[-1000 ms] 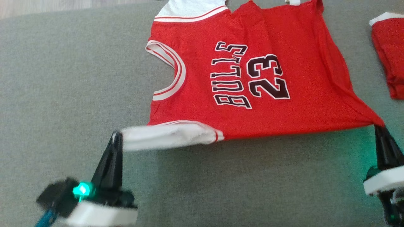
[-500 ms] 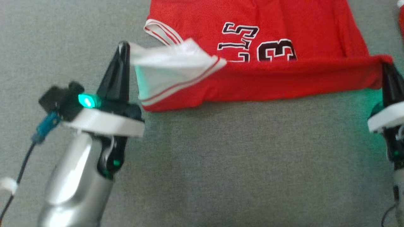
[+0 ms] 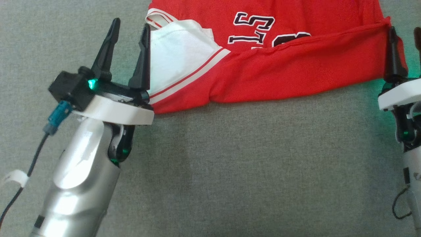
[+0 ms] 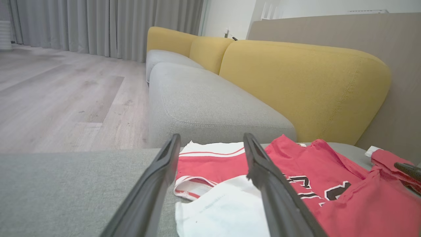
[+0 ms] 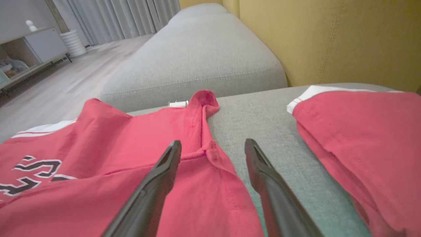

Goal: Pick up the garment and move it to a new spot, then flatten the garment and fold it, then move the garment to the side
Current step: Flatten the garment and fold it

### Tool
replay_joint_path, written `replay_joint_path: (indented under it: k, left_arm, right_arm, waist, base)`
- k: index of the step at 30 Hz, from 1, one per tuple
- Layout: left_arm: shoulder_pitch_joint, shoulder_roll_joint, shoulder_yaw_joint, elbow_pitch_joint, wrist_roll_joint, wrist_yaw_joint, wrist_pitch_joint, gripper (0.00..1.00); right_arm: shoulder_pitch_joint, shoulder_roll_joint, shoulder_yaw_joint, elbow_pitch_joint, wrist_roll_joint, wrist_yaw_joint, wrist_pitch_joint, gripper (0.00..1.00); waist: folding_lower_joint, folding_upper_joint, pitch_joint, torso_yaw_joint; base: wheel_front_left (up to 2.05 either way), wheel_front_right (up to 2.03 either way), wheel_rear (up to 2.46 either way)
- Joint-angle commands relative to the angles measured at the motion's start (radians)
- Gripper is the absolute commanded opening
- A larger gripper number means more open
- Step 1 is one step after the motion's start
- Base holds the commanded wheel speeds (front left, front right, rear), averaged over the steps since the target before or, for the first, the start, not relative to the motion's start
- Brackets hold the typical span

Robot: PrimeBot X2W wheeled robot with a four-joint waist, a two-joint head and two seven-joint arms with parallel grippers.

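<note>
- Red Bulls jersey (image 3: 279, 62) lies on the grey sofa seat (image 3: 230, 164), at 12 o'clock in head view, near edge folded over.
- Left gripper (image 3: 131, 23) is spread and empty, white panel (image 3: 177, 52) just beside it.
- Right gripper (image 3: 404, 31) is spread, jersey corner lying loose between the fingers.
- Right wrist view adds a second red garment (image 5: 361, 138) at 3 o'clock.
- Left wrist view adds a yellow backrest (image 4: 296, 85).

Left gripper (image 3: 131, 23) is over on the left, its two dark fingers spread wide and pointing up. Its silver forearm (image 3: 79, 184) slants in from the bottom left corner. Right gripper (image 3: 404, 29) is at the far right edge, fingers parted too, pointing up, with the white wrist collar (image 3: 394, 95) just below.
</note>
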Motion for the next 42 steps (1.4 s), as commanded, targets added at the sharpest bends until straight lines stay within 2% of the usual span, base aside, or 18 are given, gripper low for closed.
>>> replay_joint_path:
  k: [1,7,11,15,21,25,26,28,29,33,38,39,40,42]
  left_arm:
    - [-0.010,0.031,0.020,-0.033,0.040,0.007,-0.021,1.00]
    - [0.116,0.019,-0.003,-0.072,0.125,0.094,-0.037,1.00]
    - [0.196,-0.001,-0.005,-0.050,0.135,0.160,-0.033,1.00]
    - [0.229,-0.007,-0.004,-0.002,0.134,0.201,0.002,1.00]
    - [0.237,-0.011,-0.013,0.056,0.106,0.192,0.064,1.00]
    - [0.239,-0.017,-0.052,0.076,0.077,0.131,0.126,1.00]
    - [0.242,-0.018,-0.060,0.076,0.067,0.115,0.142,0.82]
    - [0.242,-0.015,-0.075,0.071,0.058,0.089,0.162,0.12]
    - [0.243,-0.015,-0.080,0.068,0.053,0.078,0.169,0.00]
    - [0.240,-0.010,-0.092,0.036,0.046,0.052,0.161,0.00]
    - [0.234,0.001,-0.090,-0.010,0.059,0.052,0.114,0.00]
    - [0.234,0.003,-0.089,-0.017,0.061,0.054,0.107,0.00]
    - [0.235,0.007,-0.087,-0.028,0.066,0.059,0.089,0.00]
    - [0.238,0.008,-0.086,-0.035,0.067,0.061,0.080,0.00]
  right_arm:
    - [0.009,-0.022,0.025,-0.029,0.015,0.007,-0.041,1.00]
    - [0.067,-0.023,0.022,-0.028,0.049,0.007,-0.114,1.00]
    - [0.090,-0.018,0.030,-0.021,0.063,0.007,-0.131,1.00]
    - [0.094,-0.017,0.043,-0.012,0.073,0.007,-0.137,1.00]
    - [0.090,-0.019,0.049,0.008,0.083,0.007,-0.140,1.00]
    - [0.086,-0.018,0.047,0.038,0.088,0.007,-0.130,1.00]
    - [0.084,-0.018,0.045,0.048,0.090,0.007,-0.128,1.00]
    - [0.077,-0.017,0.040,0.071,0.093,0.007,-0.122,1.00]
    - [0.072,-0.017,0.037,0.083,0.094,0.007,-0.118,1.00]
    - [0.042,-0.018,0.027,0.133,0.103,0.007,-0.104,1.00]
    - [0.000,-0.026,0.044,0.212,0.125,0.007,-0.051,1.00]
    - [-0.005,-0.027,0.052,0.228,0.137,0.007,-0.031,0.65]
    - [-0.004,-0.035,0.066,0.245,0.154,0.007,-0.007,0.00]
    - [0.001,-0.040,0.073,0.246,0.163,0.007,-0.003,0.00]
  waist:
    - [0.0000,0.0000,-0.008,0.001]
    - [0.0000,0.0000,-0.027,-0.001]
    - [0.0000,0.0000,-0.032,-0.009]
    - [0.0000,0.0000,-0.032,-0.017]
    - [0.0000,0.0000,-0.032,-0.021]
    - [0.0000,0.0000,-0.034,-0.016]
    - [0.0000,0.0000,-0.035,-0.014]
    - [0.0000,0.0000,-0.036,-0.008]
    - [0.0000,0.0000,-0.037,-0.006]
    - [0.0000,0.0000,-0.040,0.006]
    - [0.0000,0.0000,-0.046,0.018]
    - [0.0000,0.0000,-0.049,0.021]
    - [0.0000,0.0000,-0.058,0.027]
    - [0.0000,0.0000,-0.065,0.028]
  base:
    - [0.00,0.00,0.00]
    - [0.00,0.00,0.00]
    - [0.00,0.00,0.00]
    - [0.00,0.00,0.00]
    - [0.00,0.00,0.00]
    - [0.00,0.00,0.00]
    - [0.00,0.00,0.00]
    - [0.00,0.00,0.00]
    - [0.00,0.00,0.00]
    - [0.00,0.00,0.00]
    - [0.00,0.00,0.00]
    - [0.00,0.00,0.00]
    - [0.00,0.00,0.00]
    - [0.00,0.00,0.00]
